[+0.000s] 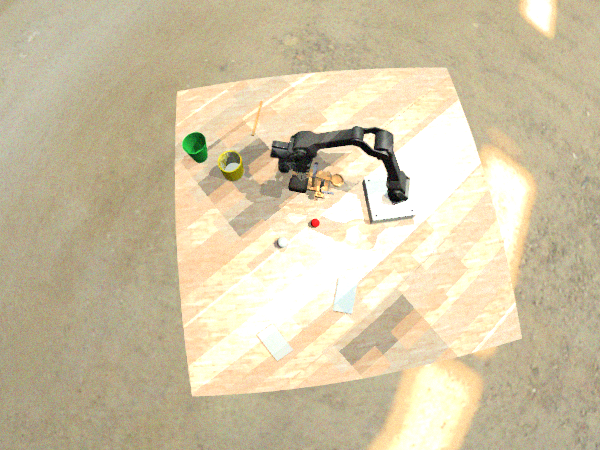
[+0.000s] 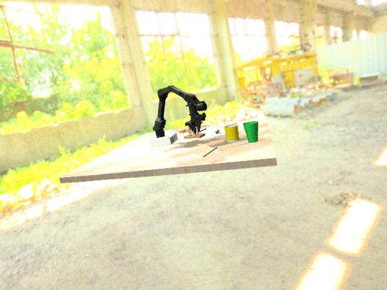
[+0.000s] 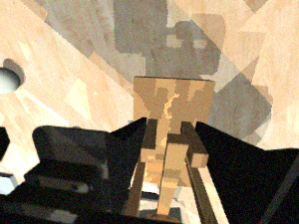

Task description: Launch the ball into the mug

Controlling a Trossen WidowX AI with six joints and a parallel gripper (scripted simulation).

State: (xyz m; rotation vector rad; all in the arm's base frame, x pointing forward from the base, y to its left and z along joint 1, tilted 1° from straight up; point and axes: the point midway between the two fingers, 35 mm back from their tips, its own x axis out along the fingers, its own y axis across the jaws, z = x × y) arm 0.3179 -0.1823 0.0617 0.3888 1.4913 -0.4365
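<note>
The small wooden catapult (image 1: 320, 181) stands near the middle of the table, left of the arm's white base. My gripper (image 1: 299, 179) reaches down over it and is shut on the catapult's wooden frame (image 3: 169, 149), with the dark fingers on both sides in the wrist view. The catapult also shows in the exterior view (image 2: 194, 133) under the gripper (image 2: 195, 127). A red ball (image 1: 314, 222) lies on the table in front of the catapult. A white ball (image 1: 282, 242) lies further left and front; it also shows in the wrist view (image 3: 7, 80). The yellow mug (image 1: 230, 165) stands upright left of the catapult.
A green cup (image 1: 195, 146) stands just left of the yellow mug. A thin wooden stick (image 1: 256, 118) lies behind them. Two pale flat cards (image 1: 345, 295) (image 1: 274, 341) lie toward the table's front. The arm's white base plate (image 1: 387, 201) is to the right.
</note>
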